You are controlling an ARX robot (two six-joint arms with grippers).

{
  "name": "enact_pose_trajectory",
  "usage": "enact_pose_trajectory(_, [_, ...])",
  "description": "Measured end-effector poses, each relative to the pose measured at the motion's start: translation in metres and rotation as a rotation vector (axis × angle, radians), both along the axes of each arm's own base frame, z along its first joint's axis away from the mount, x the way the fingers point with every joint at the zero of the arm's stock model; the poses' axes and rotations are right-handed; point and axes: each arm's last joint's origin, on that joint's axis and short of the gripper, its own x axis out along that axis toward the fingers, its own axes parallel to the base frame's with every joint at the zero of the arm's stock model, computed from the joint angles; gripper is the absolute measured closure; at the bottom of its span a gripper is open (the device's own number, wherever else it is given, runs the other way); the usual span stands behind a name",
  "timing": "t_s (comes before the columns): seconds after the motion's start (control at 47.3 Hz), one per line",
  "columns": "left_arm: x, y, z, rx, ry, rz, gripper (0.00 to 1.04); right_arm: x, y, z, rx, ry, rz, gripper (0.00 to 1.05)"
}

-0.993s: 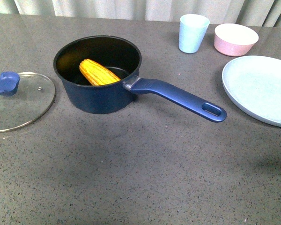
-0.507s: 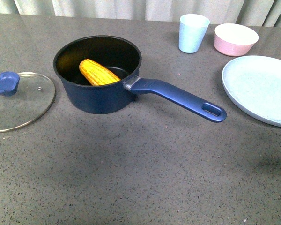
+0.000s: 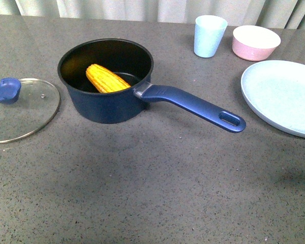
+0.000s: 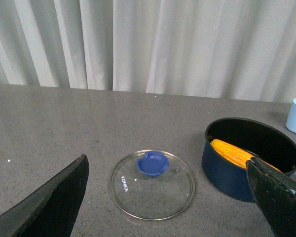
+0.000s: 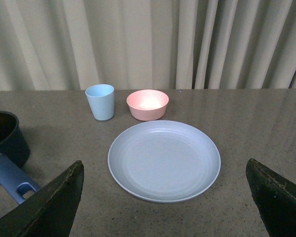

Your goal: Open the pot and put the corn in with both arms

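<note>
The dark navy pot (image 3: 111,101) stands open on the grey table, its long blue handle (image 3: 193,105) pointing to the right front. The yellow-orange corn (image 3: 107,79) lies inside it, leaning on the wall; it also shows in the left wrist view (image 4: 234,153). The glass lid (image 3: 20,109) with its blue knob (image 3: 5,90) lies flat to the pot's left. Neither arm shows in the front view. My left gripper (image 4: 175,210) is open and empty, raised over the lid (image 4: 153,185). My right gripper (image 5: 165,210) is open and empty, raised over the plate.
A pale blue plate (image 3: 287,96) lies at the right edge. A light blue cup (image 3: 209,35) and a pink bowl (image 3: 255,42) stand at the back right. Curtains hang behind the table.
</note>
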Motion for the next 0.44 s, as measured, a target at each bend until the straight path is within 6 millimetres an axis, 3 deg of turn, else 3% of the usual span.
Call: enact_pose_trajectory(0.444, [0.0000, 0.0000, 0.0000, 0.000, 0.000, 0.000, 0.09, 0.0000, 0.0000, 0.0000, 0.000, 0.000, 0.000, 0.09])
